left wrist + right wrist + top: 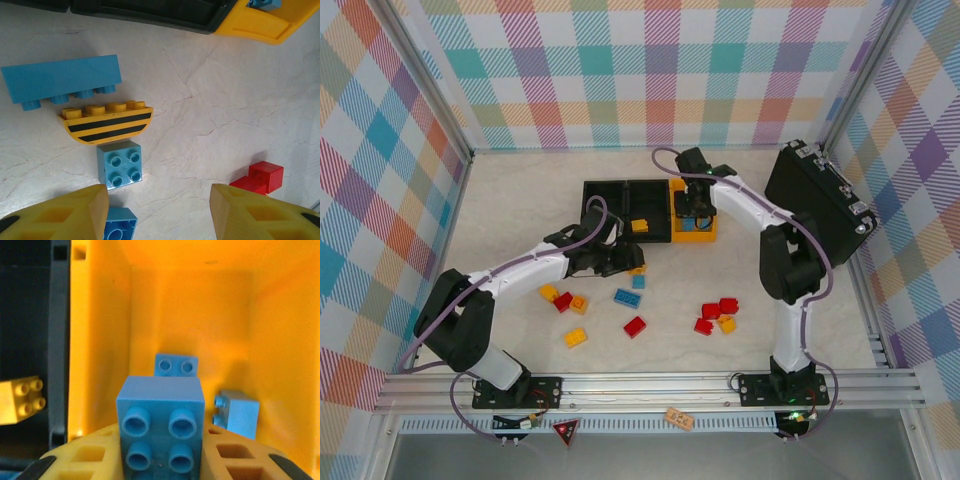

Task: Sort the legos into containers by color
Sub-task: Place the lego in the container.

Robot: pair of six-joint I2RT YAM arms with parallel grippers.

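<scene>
The left gripper (618, 264) hangs low over the table (500, 200), just at six o'clock of the two black bins (605, 200). In its wrist view the jaws stand apart. A small blue brick (119, 226) lies between them, close to the finger at seven o'clock. A square blue brick (119, 164) sits at eleven o'clock just ahead, with a striped yellow brick (106, 120) and a long blue brick (62, 80) beyond it. A red brick (260, 177) lies at two o'clock.

The right gripper (695, 212) is over the yellow-orange bin (705, 236), clamped on a blue four-stud brick (162, 427). Two loose blue bricks (175, 365) lie in that bin at twelve and two o'clock of the held one. A yellow brick (20, 400) lies in the neighbouring black bin at nine o'clock.
</scene>
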